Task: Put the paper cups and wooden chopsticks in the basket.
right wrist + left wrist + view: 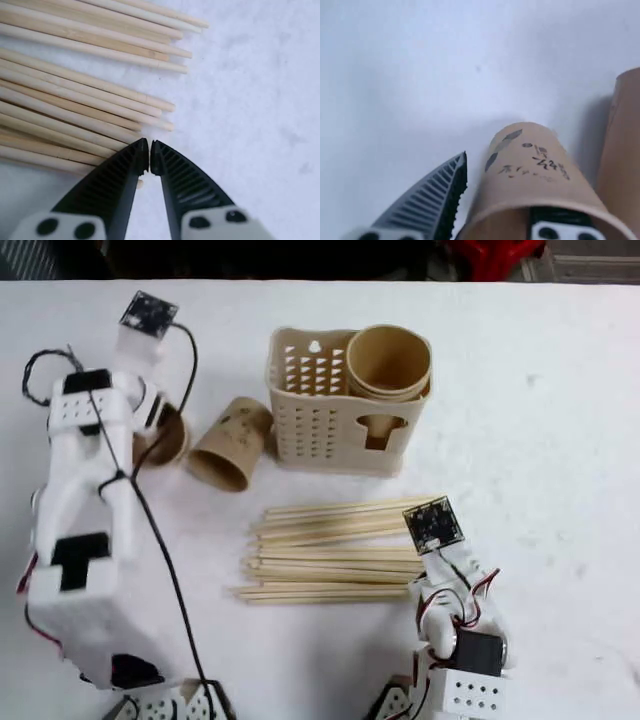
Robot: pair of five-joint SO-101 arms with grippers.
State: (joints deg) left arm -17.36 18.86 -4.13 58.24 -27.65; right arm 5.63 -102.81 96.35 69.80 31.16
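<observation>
A brown paper cup lies on its side by the left arm. My left gripper is open astride the cup's wall, with one finger inside and the ribbed finger outside. A second cup lies between that one and the cream basket. More cups stand nested in the basket. Wooden chopsticks lie in a loose pile in front of the basket. My right gripper is shut and empty, its tips down at the right-hand ends of the chopsticks.
The white table stretches bare to the right of the basket and the chopsticks. A black cable runs from the left arm toward the table's front edge. The right arm's base sits at the front.
</observation>
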